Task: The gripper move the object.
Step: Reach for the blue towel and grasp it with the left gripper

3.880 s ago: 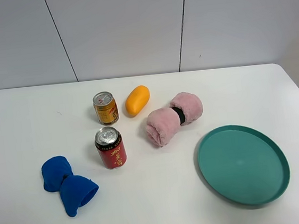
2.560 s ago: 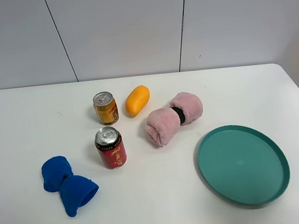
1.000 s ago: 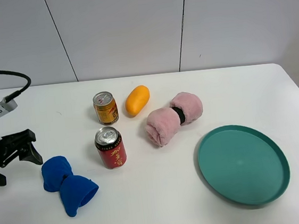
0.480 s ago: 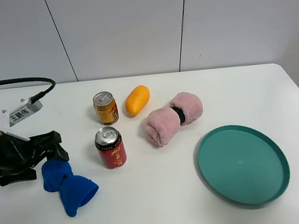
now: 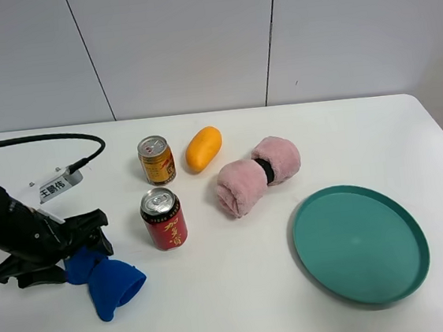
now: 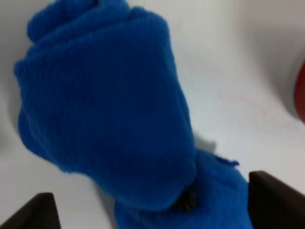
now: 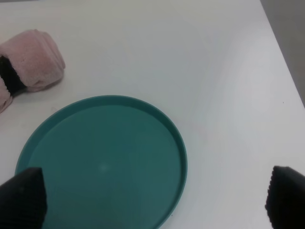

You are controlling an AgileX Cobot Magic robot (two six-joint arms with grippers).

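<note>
Jaws wide and empty, the left gripper (image 5: 65,250) straddles the blue fabric roll (image 5: 111,282) near the desk's (image 5: 244,306) front-left corner in the high view; a sideways swing might topple the red can (image 5: 164,220) nearby. Left wrist: the roll (image 6: 105,109) sits between 2 dark fingertips (image 6: 274,198); pinching loose fabric could let it slip or unroll. Right wrist: right gripper (image 7: 152,195) hangs open, empty, facing the teal plate (image 7: 182,157).
</note>
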